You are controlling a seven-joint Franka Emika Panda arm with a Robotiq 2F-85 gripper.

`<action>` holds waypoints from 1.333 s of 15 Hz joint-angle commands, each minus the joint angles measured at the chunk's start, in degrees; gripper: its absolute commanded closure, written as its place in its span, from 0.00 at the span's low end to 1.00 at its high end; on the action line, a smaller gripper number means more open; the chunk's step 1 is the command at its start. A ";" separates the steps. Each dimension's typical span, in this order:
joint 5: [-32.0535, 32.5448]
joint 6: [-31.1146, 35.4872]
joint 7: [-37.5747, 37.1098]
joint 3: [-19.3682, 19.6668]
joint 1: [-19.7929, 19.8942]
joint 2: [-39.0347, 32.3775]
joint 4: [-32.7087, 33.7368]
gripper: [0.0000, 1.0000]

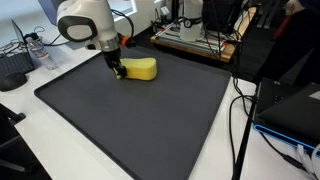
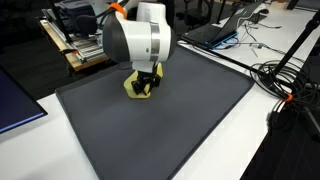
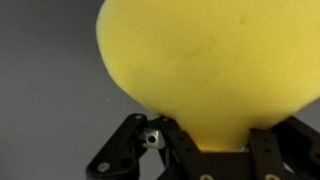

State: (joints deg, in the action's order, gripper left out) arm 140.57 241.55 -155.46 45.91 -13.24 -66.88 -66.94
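Sponge (image 1: 142, 69), yellow and rounded, sits toward the far edge of the dark mat (image 1: 130, 120) that covers most of the white table (image 1: 50, 142). In both exterior views it appears to rest on the mat rather than hang above it, though the contact line is too small to be sure. The gripper (image 1: 117, 70) comes down on one end of it, so most of the yellow body juts out to the side. The arm's bulky wrist hides part of the sponge (image 2: 131, 88) in an exterior view.

In the wrist view the black fingers (image 3: 170, 140) are drawn in tight against the narrow end of the sponge (image 3: 210, 60), and the foam visibly tapers where they pinch it. That squeeze suits a soft thing: the foam gives way, so the jaws must nearly meet before they bite. Cables (image 2: 290, 80) lie off the mat, well apart from the gripper (image 2: 147, 85).
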 commanded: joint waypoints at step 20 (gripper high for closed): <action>1.75 0.80 -2.09 3.07 -4.07 7.75 -5.45 0.00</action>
State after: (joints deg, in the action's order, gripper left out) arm 142.40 241.55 -155.46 47.03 -15.24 -61.73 -69.05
